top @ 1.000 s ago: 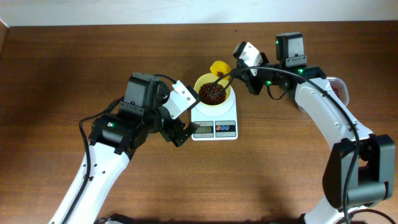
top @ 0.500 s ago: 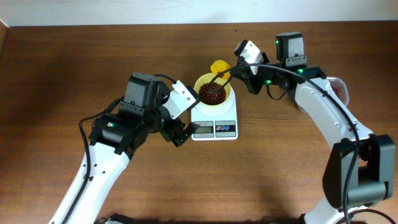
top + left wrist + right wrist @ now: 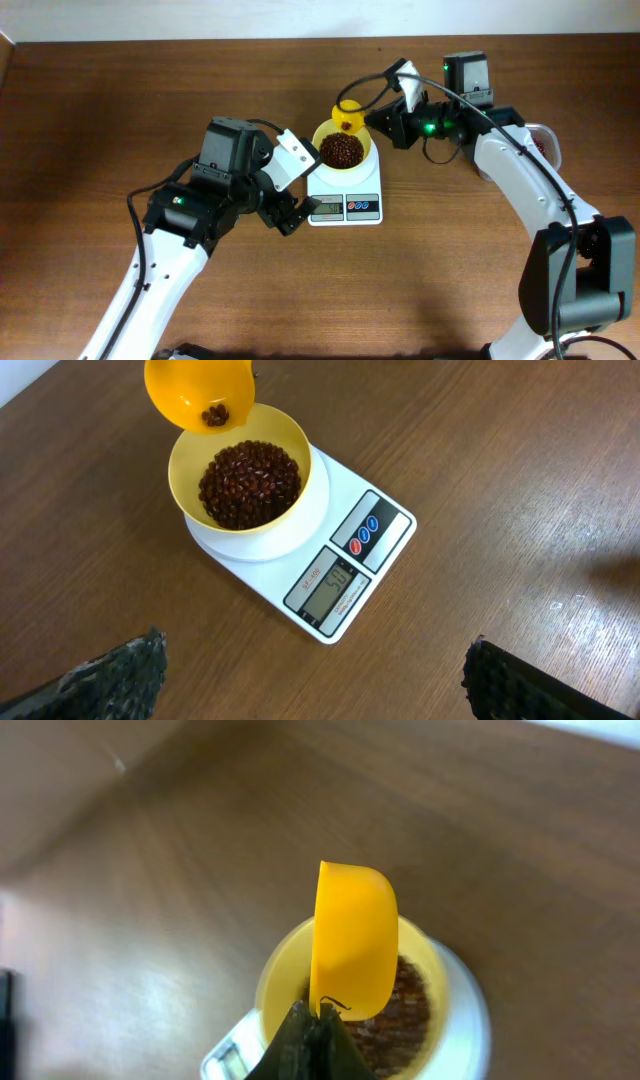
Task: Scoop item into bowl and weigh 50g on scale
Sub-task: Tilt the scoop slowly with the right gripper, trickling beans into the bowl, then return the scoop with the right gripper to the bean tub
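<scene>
The pale yellow bowl (image 3: 343, 148) (image 3: 250, 485) sits on the white scale (image 3: 345, 195) (image 3: 330, 570) and holds a heap of red-brown beans (image 3: 341, 150) (image 3: 250, 482). The scale's display (image 3: 330, 588) is lit. My right gripper (image 3: 385, 120) (image 3: 318, 1035) is shut on the handle of the bright yellow scoop (image 3: 347, 117) (image 3: 198, 395) (image 3: 352, 940). It holds the scoop tipped over the bowl's far rim with a few beans in it. My left gripper (image 3: 283, 215) (image 3: 315, 675) is open and empty just left of the scale.
A clear tub of beans (image 3: 543, 145) peeks out behind my right arm at the right. Bare wooden table (image 3: 420, 280) surrounds the scale.
My right gripper has rotated the scoop; it now sits tipped above the bowl's far rim. The left arm has not moved.
</scene>
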Controlling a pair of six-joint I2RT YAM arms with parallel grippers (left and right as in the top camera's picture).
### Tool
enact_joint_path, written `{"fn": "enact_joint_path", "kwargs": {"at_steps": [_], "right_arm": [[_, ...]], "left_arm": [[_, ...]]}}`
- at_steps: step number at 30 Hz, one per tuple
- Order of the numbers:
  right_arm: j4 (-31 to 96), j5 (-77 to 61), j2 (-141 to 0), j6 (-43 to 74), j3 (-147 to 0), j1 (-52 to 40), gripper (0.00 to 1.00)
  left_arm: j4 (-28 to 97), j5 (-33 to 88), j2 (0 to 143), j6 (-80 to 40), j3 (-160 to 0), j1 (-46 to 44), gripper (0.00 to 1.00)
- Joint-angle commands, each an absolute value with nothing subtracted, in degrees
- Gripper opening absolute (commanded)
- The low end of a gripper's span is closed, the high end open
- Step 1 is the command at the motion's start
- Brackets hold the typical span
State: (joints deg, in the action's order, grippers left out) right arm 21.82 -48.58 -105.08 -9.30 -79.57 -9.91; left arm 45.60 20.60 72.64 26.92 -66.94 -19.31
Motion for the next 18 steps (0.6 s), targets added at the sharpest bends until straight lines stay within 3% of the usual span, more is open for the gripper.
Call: {"fn": "enact_joint_path", "kwargs": {"at_steps": [1,8,13,18], "right_arm": [[20.3,-52.3,-105.6,7.9,-79.5,-10.5,0.04],[-1.5,-51.9,-105.6,27.6,-79.5,-7.0,0.04],[-4.3,-51.9,-105.6,39.7,-79.5,0.0,0.04],[-3.2,-51.9,-105.6,43.9,-79.5,5.4,0.04]], "left_arm": [[45.5,20.6,72.4,26.2,-66.6,-19.0,0.99],[45.5,20.6,72.4,26.2,-66.6,-19.0,0.99],[45.5,20.6,72.4,26.2,-66.6,-19.0,0.99],[45.5,20.6,72.4,26.2,-66.6,-19.0,0.99]]}}
